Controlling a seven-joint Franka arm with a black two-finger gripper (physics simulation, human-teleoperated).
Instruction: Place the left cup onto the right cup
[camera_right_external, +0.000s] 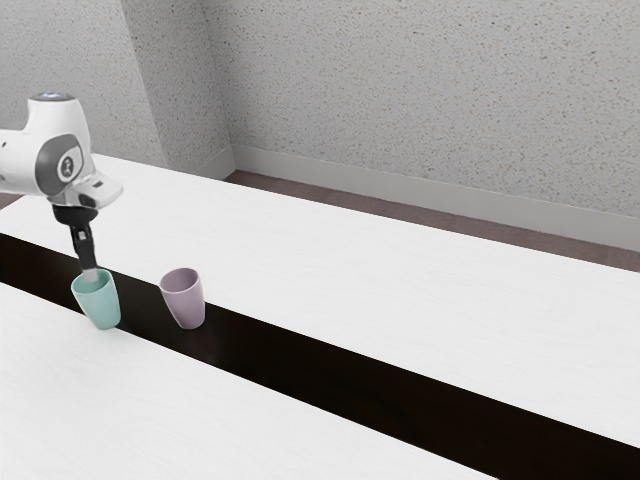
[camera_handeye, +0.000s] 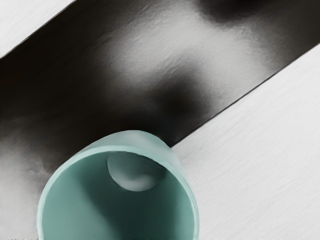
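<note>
My tool (camera_right_external: 90, 272) hangs right at the rim of the green cup (camera_right_external: 97, 300), and I cannot tell if it is wide or narrow. The green cup is on the dark stripe (camera_right_external: 350, 385) of the worktop (camera_right_external: 400, 280), near the worktop's end at the exterior view's left. The purple cup (camera_right_external: 183, 297) stands just beside it, not touching, farther from that end.

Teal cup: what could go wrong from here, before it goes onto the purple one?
1. The teal cup leans in the exterior view, and the gripper meets it at one side of the rim. With such an off-centre hold it may swing or slip when lifted.
2. The purple cup stands close beside it, though apart. A low carry could knock it over.
</note>
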